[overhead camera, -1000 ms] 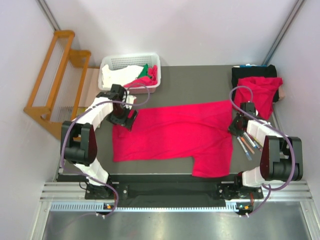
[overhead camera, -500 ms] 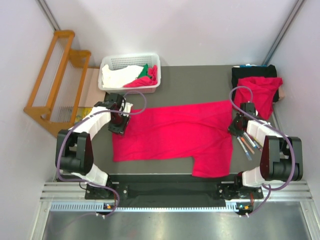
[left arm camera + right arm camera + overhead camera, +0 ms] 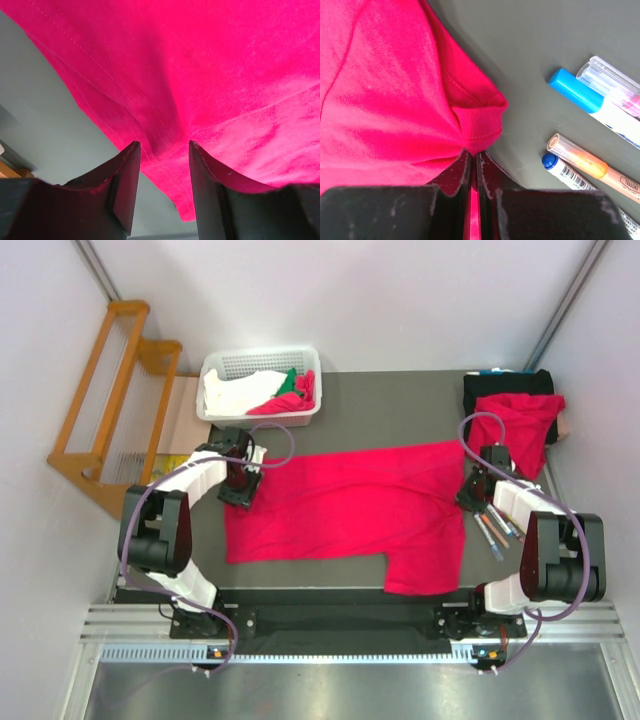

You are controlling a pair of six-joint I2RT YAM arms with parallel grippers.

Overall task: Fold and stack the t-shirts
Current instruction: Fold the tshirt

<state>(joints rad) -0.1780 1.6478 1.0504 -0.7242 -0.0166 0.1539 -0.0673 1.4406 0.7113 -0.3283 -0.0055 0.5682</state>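
Barely begun: the t-shirt (image 3: 345,505) lies folded in half lengthwise, right tool (image 3: 474,162) clenched on its collar end, left tool (image 3: 164,165) half-closed astride its edge, more shirts (image 3: 515,420) waiting beyond.

t-shirt A (image 3: 345,505): crimson red, folded in half lengthwise mid-table, one sleeve hanging toward the near edge, few creases | t-shirt B (image 3: 518,423): same red, crumpled heap right of and beyond t-shirt A, only a narrow gap from it | t-shirt C (image 3: 290,400): red, bunched in the white basket (image 3: 262,362) beyond t-shirt A's left end
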